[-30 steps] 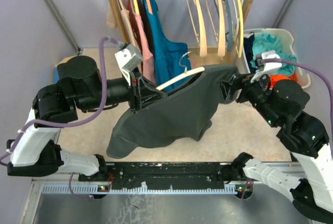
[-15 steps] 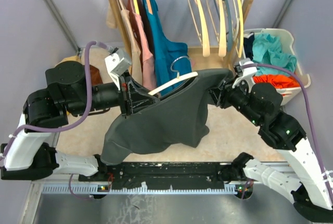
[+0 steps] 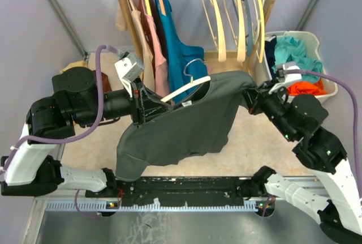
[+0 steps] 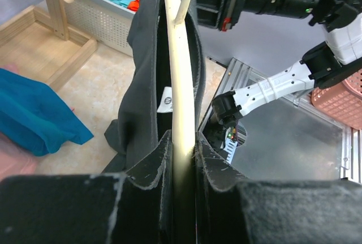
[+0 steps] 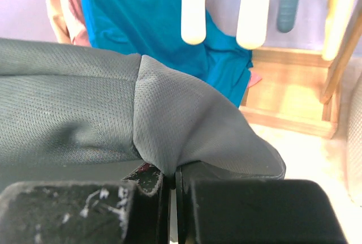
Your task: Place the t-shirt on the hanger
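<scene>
The dark grey t-shirt (image 3: 186,125) hangs in the air between both arms, draped over the pale wooden hanger (image 3: 189,87). The hanger's silver hook (image 3: 192,65) sticks up out of the neck opening. My left gripper (image 3: 148,102) is shut on the hanger's left arm. In the left wrist view the wooden bar (image 4: 182,85) runs up from between the fingers (image 4: 158,159), with the t-shirt (image 4: 144,57) and its white label (image 4: 164,99) alongside. My right gripper (image 3: 249,97) is shut on a fold of the t-shirt (image 5: 169,114) at its right shoulder, and the cloth is pinched in the right gripper (image 5: 174,176).
A wooden rack stands behind, holding a teal shirt (image 3: 175,40), a pink garment (image 3: 150,34) and several bare hangers (image 3: 226,17). A white basket (image 3: 323,65) of clothes sits at the right. The arms' black mounting rail (image 3: 186,190) runs along the near edge.
My right gripper has gone from open to shut on the t-shirt's right shoulder. The left arm shifted slightly left with the hanger.
</scene>
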Controlling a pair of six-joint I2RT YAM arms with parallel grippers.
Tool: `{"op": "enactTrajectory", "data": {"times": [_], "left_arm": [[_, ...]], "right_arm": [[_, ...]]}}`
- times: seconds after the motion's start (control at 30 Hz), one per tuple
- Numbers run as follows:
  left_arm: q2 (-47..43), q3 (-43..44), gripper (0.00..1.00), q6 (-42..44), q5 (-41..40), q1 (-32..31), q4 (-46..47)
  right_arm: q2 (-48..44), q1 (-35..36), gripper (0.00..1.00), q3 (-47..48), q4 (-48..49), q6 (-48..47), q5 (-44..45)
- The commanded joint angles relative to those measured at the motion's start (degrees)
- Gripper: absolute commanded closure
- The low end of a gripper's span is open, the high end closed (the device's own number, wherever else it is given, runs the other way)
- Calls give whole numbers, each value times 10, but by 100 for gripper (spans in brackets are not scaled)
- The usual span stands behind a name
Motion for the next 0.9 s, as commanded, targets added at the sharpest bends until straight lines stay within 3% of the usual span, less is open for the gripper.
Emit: {"op": "enactTrajectory", "data": {"times": [0.0,0.53,0.8,0.87], "left_arm": [[-7,0,98,8,-29,1,5],[-4,24,97,8,1,0,11],[8,0,97,12,-4,0,15],[10,-11,98,12,-11,0,19]], "right_arm": [[-24,-5,100,41,6,0,58],[47,-5,100,87,-39,-27,196],[64,-5,100,92,-66,-21,147],[59,-5,87,102,-73,-23,111]]}}
